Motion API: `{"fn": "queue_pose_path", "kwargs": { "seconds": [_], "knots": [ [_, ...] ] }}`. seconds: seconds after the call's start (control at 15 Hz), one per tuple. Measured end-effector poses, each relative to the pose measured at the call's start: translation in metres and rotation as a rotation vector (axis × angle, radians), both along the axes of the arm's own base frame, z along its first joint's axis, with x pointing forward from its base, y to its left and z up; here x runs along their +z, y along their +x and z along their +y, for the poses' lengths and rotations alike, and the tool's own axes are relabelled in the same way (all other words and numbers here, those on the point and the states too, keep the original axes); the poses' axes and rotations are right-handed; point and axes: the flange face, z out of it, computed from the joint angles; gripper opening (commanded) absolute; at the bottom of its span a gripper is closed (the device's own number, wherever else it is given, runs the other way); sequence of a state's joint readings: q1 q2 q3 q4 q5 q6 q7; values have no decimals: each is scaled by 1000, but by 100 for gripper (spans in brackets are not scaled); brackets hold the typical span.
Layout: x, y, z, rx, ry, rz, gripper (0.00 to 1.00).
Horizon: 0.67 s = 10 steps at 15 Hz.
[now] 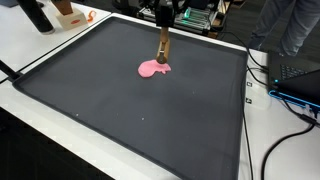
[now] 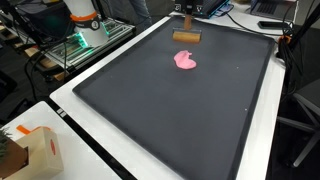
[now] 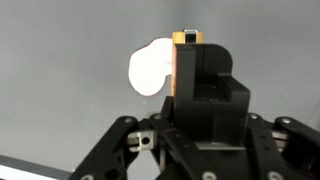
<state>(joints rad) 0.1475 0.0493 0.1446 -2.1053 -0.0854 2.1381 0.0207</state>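
A flat pink blob (image 1: 153, 68) lies on the dark mat (image 1: 120, 100), toward its far side; both exterior views show the pink blob (image 2: 186, 60). My gripper (image 1: 165, 14) hangs over it, shut on the handle of a wooden roller that comes down beside the blob's right edge. From the opposite side the wooden roller (image 2: 185, 37) appears just beyond the blob. In the wrist view the gripper (image 3: 200, 108) holds the roller (image 3: 186, 38), partly hidden behind a black holder, and the blob (image 3: 150, 70) looks pale just left of its tip. The fingertips are hidden behind the holder.
The mat (image 2: 170, 110) covers most of a white table (image 1: 40, 50). A cardboard box (image 2: 28, 150) stands at one corner. Cables and a laptop (image 1: 296, 82) lie beside the mat. Electronics with a green light (image 2: 80, 42) and an orange item (image 1: 70, 15) are near the robot base.
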Motion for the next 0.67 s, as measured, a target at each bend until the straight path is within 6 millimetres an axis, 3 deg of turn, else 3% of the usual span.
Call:
{"fn": "queue_pose_path", "kwargs": {
  "seconds": [0.27, 0.67],
  "knots": [
    [-4, -1, 7, -13, -42, -11, 24],
    [-24, -19, 66, -83, -212, -99, 24]
  ]
}}
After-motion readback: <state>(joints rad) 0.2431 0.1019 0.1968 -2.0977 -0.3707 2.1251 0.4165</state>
